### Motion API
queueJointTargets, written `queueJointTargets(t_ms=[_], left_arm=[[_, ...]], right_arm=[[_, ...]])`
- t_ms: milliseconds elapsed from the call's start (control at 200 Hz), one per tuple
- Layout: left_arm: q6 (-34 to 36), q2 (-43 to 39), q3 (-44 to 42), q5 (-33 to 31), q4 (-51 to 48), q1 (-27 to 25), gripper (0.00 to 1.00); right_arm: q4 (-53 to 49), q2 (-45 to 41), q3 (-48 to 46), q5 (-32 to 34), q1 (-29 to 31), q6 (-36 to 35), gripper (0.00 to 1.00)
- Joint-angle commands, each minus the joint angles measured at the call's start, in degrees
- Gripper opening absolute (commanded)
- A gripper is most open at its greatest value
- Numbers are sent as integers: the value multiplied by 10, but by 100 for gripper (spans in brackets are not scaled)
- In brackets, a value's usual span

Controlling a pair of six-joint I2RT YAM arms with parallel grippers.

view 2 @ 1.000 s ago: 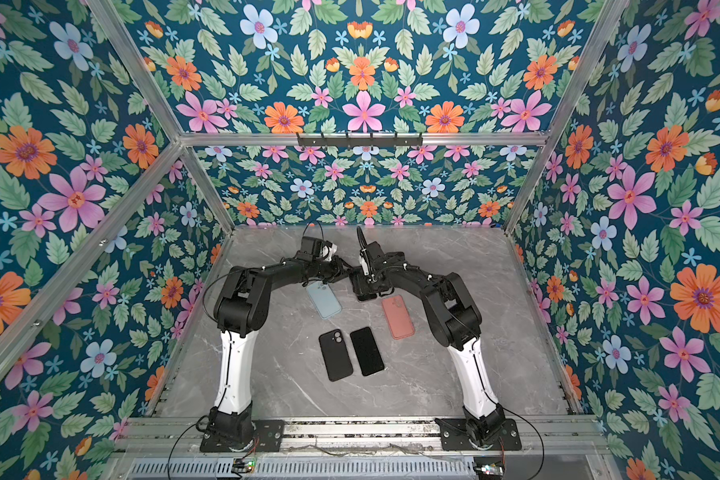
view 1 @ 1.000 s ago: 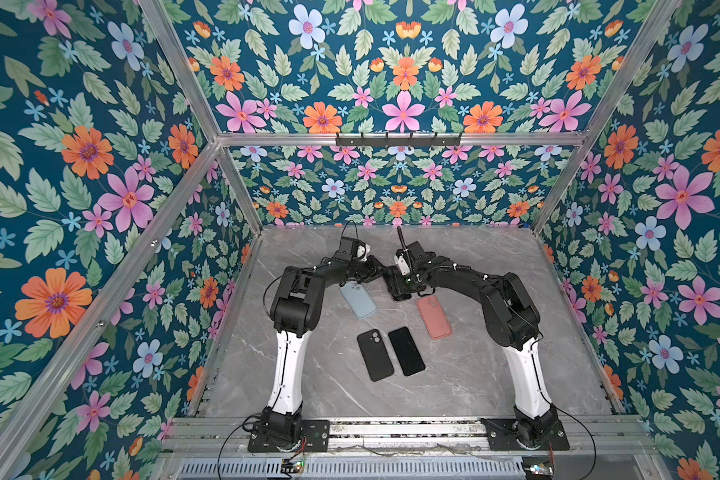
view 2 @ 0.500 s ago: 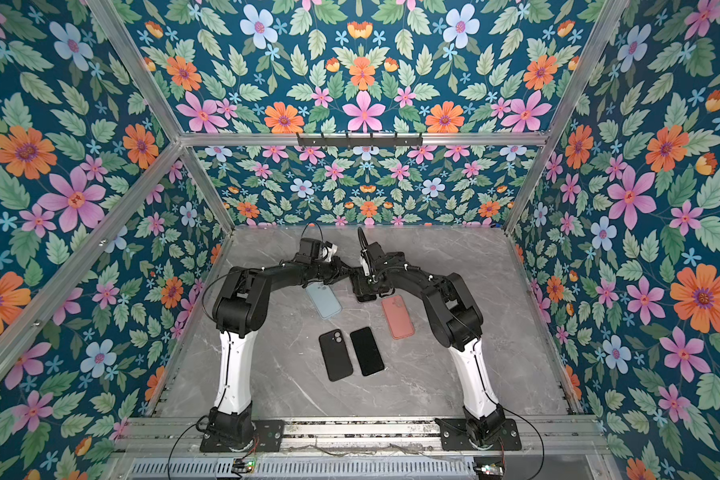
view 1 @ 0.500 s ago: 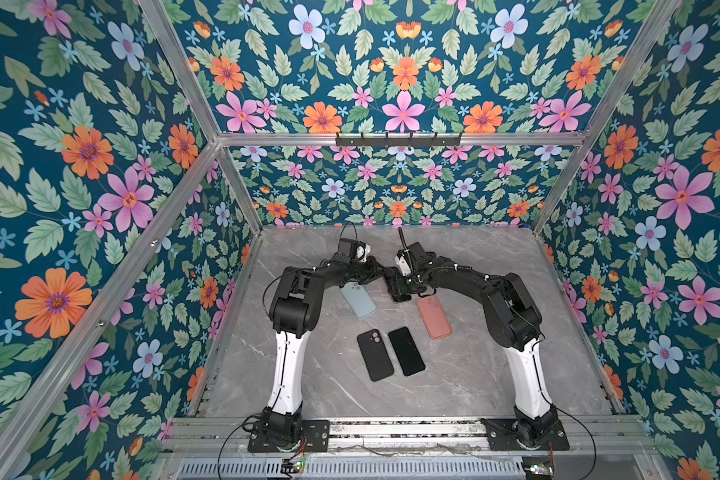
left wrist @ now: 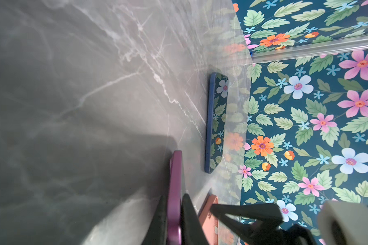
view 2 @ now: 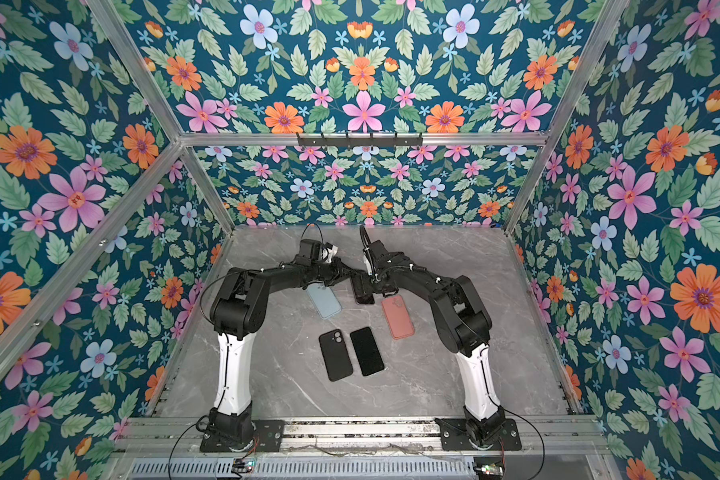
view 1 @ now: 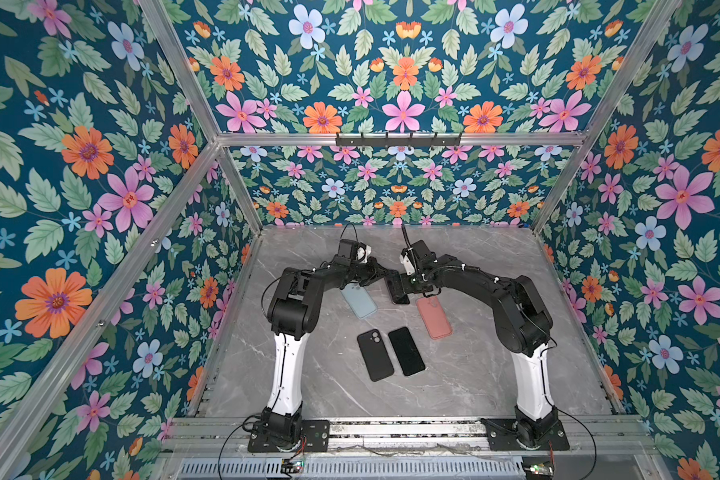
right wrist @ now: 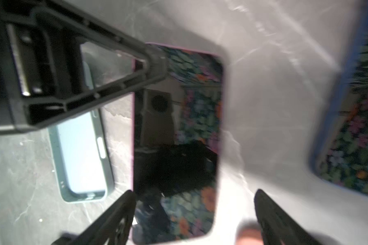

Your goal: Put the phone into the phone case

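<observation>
One purple phone (right wrist: 176,127), corner pinched in left claw (left wrist: 175,212), right claw (right wrist: 192,191) astride

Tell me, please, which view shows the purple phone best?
The right wrist view: the purple phone is in the middle of the frame, screen toward the camera. The left wrist view shows only its thin edge; in both top views it is small, dark and partly covered.

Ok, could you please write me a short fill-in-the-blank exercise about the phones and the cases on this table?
1. The left gripper is closed on the edge of the ___ phone.
2. The right gripper stands ___ at one end of that phone.
3. Nearer the arm bases, a black phone lies flat beside a ___ case.

Missing words: purple; open; black.
</observation>
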Motion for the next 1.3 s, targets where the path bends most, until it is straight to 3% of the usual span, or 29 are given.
queueJointTargets(t_ms=[0, 285, 450, 650, 815, 920, 1155, 1300], left_arm=[[3, -12, -5, -15, 21, 0, 6], [-73, -54, -56, -15, 115, 1, 0], [-154, -73, -101, -23, 207, 1, 0], [-219, -87, -127, -35, 273, 1, 0], [-275, -93, -154, -53, 334, 2, 0], [-303, -96, -168, -66, 367, 2, 0], [-350, -94, -175, -76, 420, 0, 0], [-355, -97, -181, -80, 426, 0, 0]], right_arm=[[-11, -31, -14, 28, 0, 20, 88], [68, -168, -131, 29, -1, 148, 86], [113, -212, -169, 5, -3, 241, 82], [332, -271, -309, -77, -25, 420, 81], [585, -253, -421, -137, -56, 603, 76], [701, -205, -452, -160, -65, 680, 75], [856, -111, -439, -187, -62, 765, 67], [858, -103, -436, -177, -60, 766, 61]])
